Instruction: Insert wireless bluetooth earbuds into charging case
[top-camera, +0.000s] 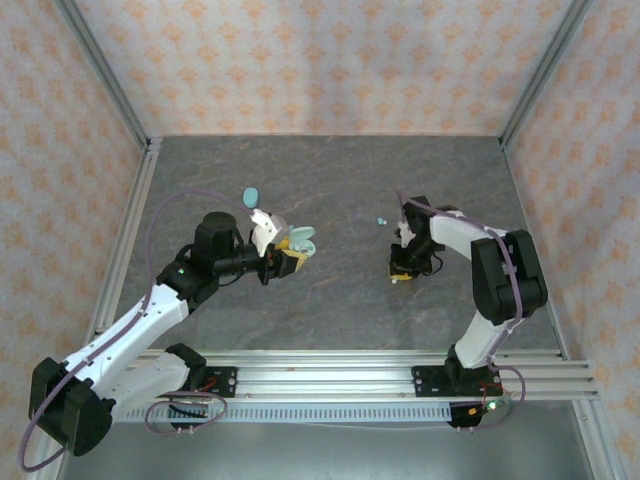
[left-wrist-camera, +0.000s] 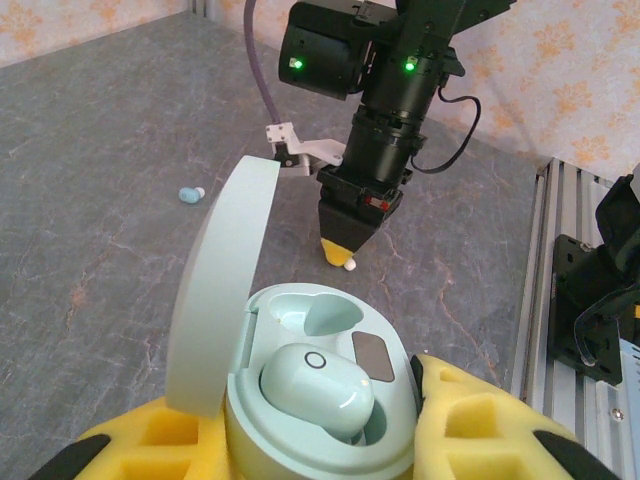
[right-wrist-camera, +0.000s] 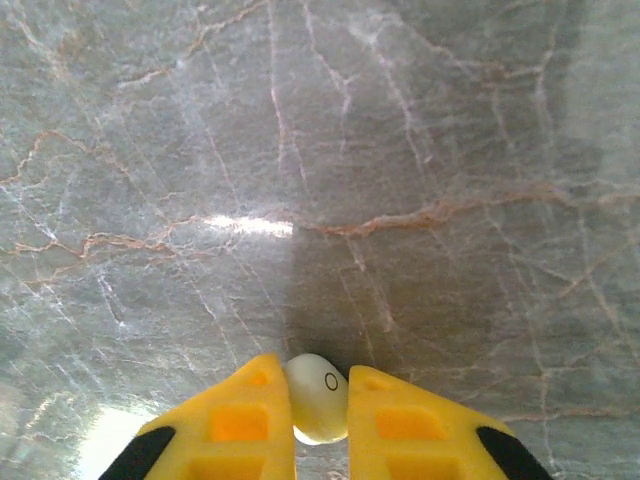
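Where the right gripper (right-wrist-camera: 320, 388) pinches a white earbud (right-wrist-camera: 316, 408) against the table, bottom centre, the nub is probably light, hard and slippery, so grip its flanks. The left gripper (left-wrist-camera: 318, 445) clamps the open charging case (left-wrist-camera: 238, 425), bottom centre.

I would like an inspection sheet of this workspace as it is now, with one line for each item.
Surface: grey marbled table, no spill seen.
Job's things: mint case open, seated mint earbud in one socket, the other socket empty; loose white earbud down at the table; blue earbud and blue case lying on the table.
Clutter: nothing seen.
Grippers: left gripper shut on the mint case; right gripper shut on the loose white earbud.
Cables: purple cable along the left arm, second purple cable on the right arm.
Surroundings: patterned walls, aluminium rails at the near edge.
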